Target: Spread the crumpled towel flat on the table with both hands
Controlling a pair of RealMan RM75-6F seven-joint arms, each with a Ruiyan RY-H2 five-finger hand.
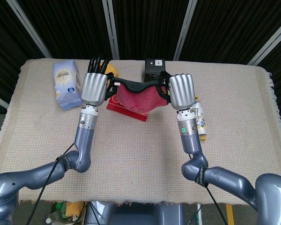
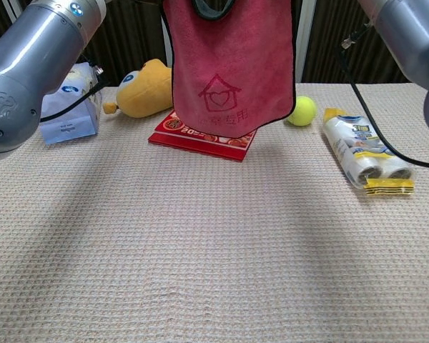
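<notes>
A red towel (image 1: 139,97) with a dark trim and a house-and-heart print (image 2: 232,78) hangs in the air between my two hands, its lower edge above the table. My left hand (image 1: 94,86) holds its top left corner and my right hand (image 1: 181,91) holds its top right corner. Both hands are raised well above the cloth-covered table (image 1: 140,154). In the chest view only the forearms show; the hands are cut off at the top edge.
A red flat packet (image 2: 203,138) lies under the towel. A yellow plush toy (image 2: 141,89), a blue-white tissue pack (image 1: 67,84), a black box (image 1: 154,71), a yellow ball (image 2: 301,111) and a wrapped pack of rolls stand around it.
</notes>
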